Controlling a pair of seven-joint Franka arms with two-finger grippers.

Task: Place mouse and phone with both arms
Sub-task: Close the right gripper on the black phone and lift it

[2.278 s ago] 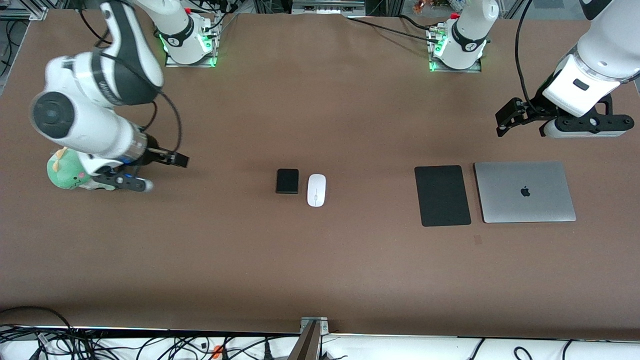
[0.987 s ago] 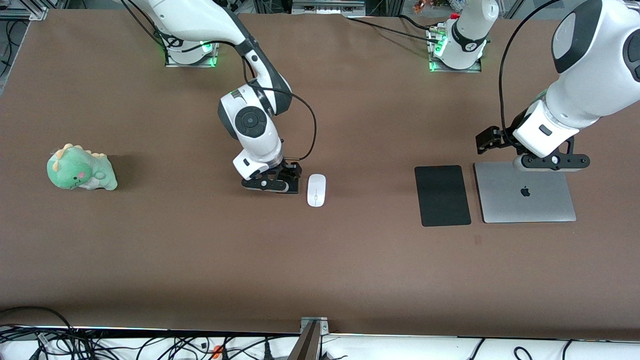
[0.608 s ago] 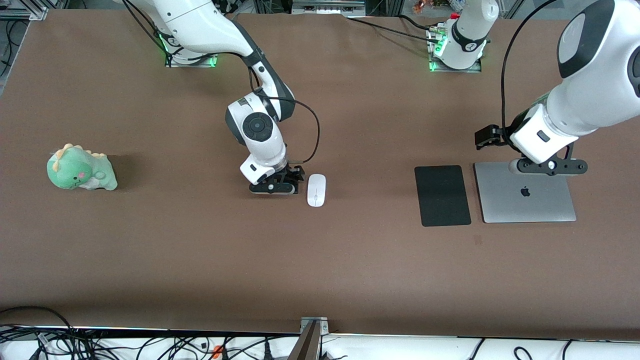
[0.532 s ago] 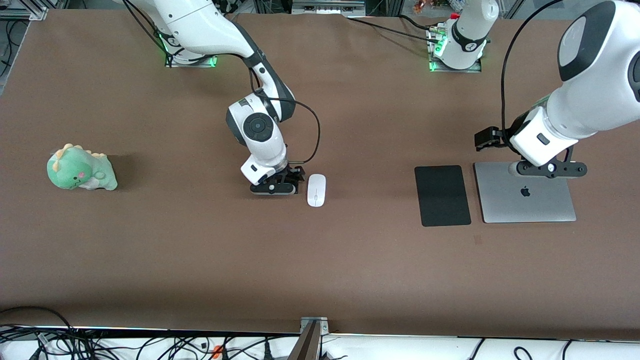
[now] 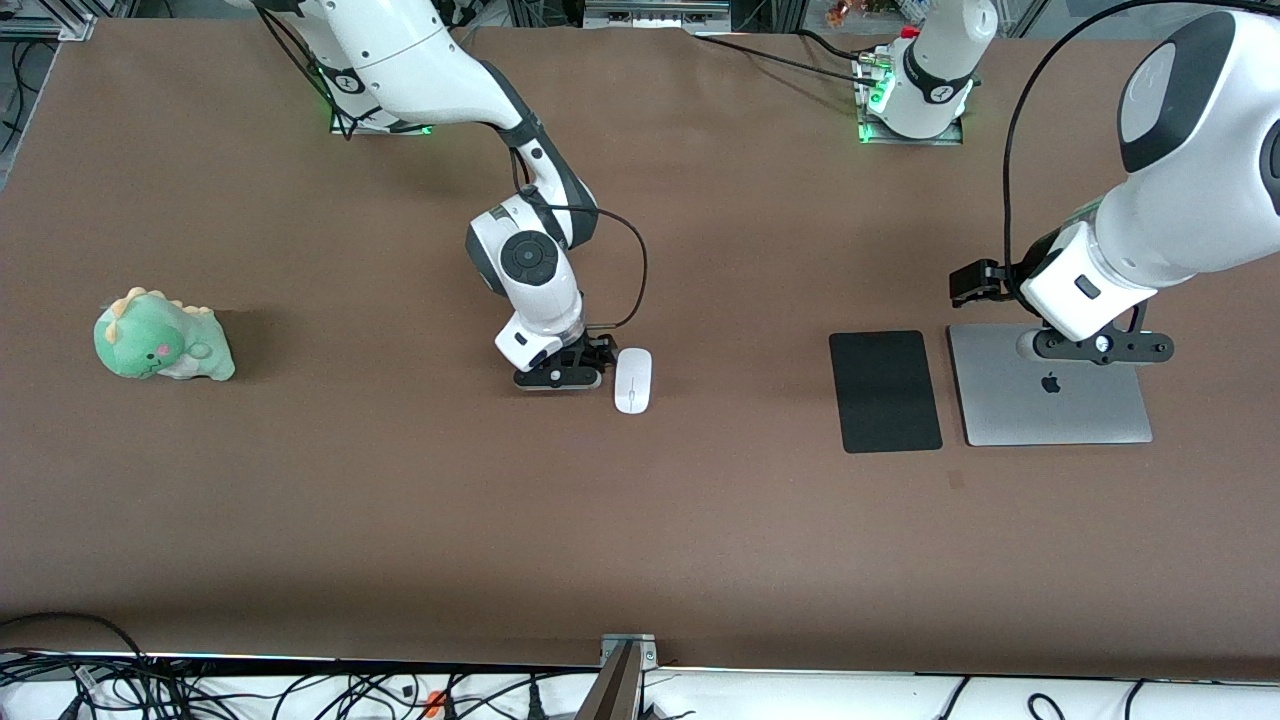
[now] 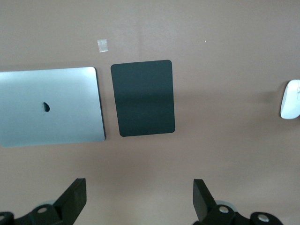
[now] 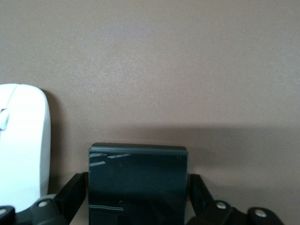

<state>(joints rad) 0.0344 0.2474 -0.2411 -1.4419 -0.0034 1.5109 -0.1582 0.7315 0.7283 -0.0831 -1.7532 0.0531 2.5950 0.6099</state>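
The white mouse (image 5: 632,380) lies mid-table; it also shows in the right wrist view (image 7: 21,140) and the left wrist view (image 6: 290,98). The black phone (image 7: 138,183) lies flat beside it, toward the right arm's end. In the front view the phone is hidden under my right gripper (image 5: 575,368). My right gripper (image 7: 137,180) is low over the phone, open, with one finger (image 7: 77,187) close to each long side. My left gripper (image 5: 1095,348) is open and empty (image 6: 138,187), up over the laptop's edge nearest the arm bases.
A large flat black pad (image 5: 885,390) and a closed silver laptop (image 5: 1050,400) lie side by side toward the left arm's end. A green dinosaur plush (image 5: 160,338) sits toward the right arm's end. Cables run along the front table edge.
My right arm swung from beside the plush to the phone and came down over it. My left gripper moved over the laptop's edge and has since shifted only slightly.
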